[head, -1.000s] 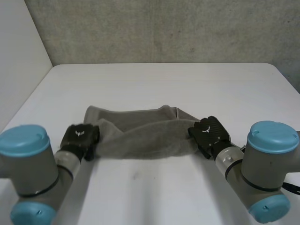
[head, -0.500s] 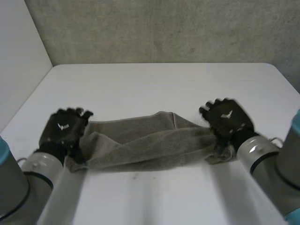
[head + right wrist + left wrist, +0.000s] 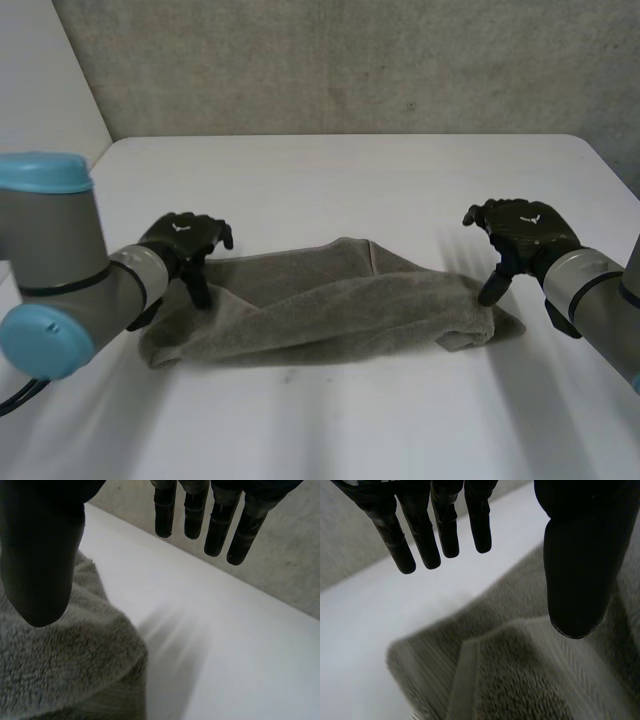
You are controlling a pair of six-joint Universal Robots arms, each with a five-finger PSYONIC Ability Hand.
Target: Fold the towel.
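nearest me the bench [image 3: 330,430] is plain matt white. my left arm [image 3: 60,290] comes in low on one side and my right arm [image 3: 595,295] on the other, grey with blue caps.

just past them the towel [image 3: 330,300] lies across the middle of the bench as a long, loosely bunched grey-brown strip running side to side. one layer is lapped over another and a small flap sticks out at its right end.

my left hand [image 3: 185,240] is at the towel's left end. in its wrist view the fingers [image 3: 445,525] are straight and spread, thumb apart from them, clasping nothing. a hemmed corner of the towel [image 3: 520,680] lies below the palm.

my right hand [image 3: 520,232] is near the towel's right end, mostly over bare bench. its fingers [image 3: 220,520] are straight and apart too, holding nothing, with the towel [image 3: 60,670] under the thumb.

beyond the towel the bench runs on white to its far edge. behind it stands a rough grey back wall [image 3: 350,60], and a pale side wall [image 3: 40,110] closes the left corner.
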